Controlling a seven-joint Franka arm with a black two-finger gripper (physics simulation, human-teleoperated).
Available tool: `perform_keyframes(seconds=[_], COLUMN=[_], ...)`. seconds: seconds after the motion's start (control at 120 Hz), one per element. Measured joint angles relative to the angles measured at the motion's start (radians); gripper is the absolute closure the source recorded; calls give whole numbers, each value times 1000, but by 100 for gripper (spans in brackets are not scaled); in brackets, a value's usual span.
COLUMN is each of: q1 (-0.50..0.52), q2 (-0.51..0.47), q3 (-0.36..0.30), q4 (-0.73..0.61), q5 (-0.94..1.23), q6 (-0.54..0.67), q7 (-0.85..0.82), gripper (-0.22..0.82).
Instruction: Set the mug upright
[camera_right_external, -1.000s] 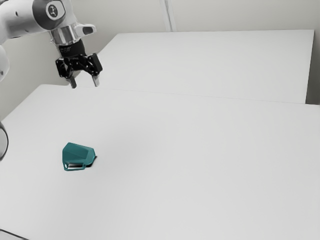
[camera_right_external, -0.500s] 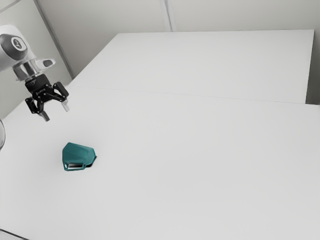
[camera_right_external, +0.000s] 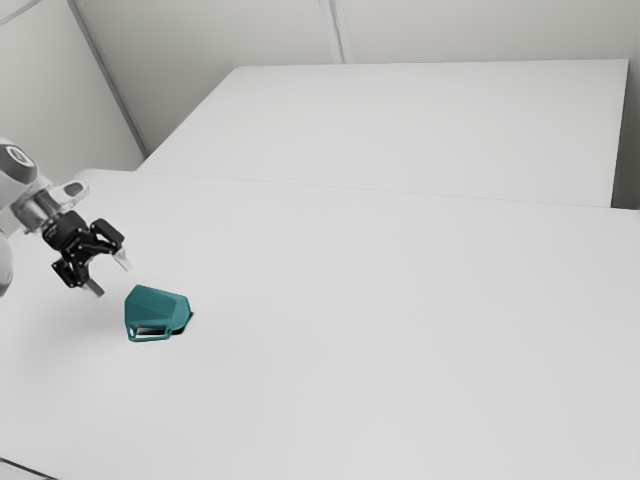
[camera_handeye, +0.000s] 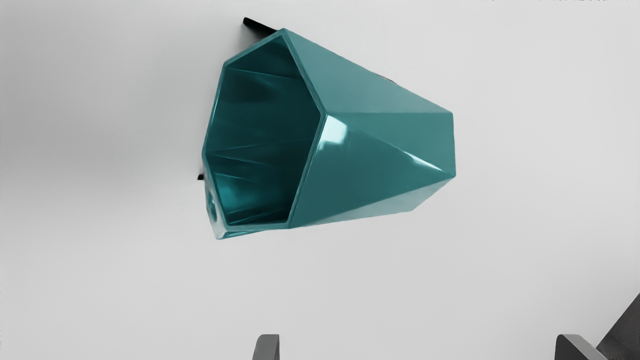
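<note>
The mug (camera_right_external: 160, 308) lies on its side on the surface (camera_right_external: 400, 330), with its open mouth (camera_handeye: 260, 135) and part of its handle (camera_handeye: 220, 233) showing in the wrist view. Just beside the mug, toward the exterior view's left and a little above it, the end effector (camera_right_external: 111, 279) is spread wide and holds nothing, its fingertips ahead of the hand and slanting down toward the mug. Farther out from the mug, the arm (camera_right_external: 14, 178) comes in from the exterior view's left, tilted downward.

Can read no text or numbers. See round emblem (camera_right_external: 18, 155) on arm joint (camera_right_external: 29, 172) above end effector (camera_right_external: 111, 278), illegible.
</note>
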Motion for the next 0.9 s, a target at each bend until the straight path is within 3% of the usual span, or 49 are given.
perform_keyframes(seconds=[0.45,0.9], q1=[32,33], q2=[77,132], q3=[-1,-3], q4=[-2,5], q5=[-90,-211], q6=[77,77], q7=[289,461], gripper=[0,0])
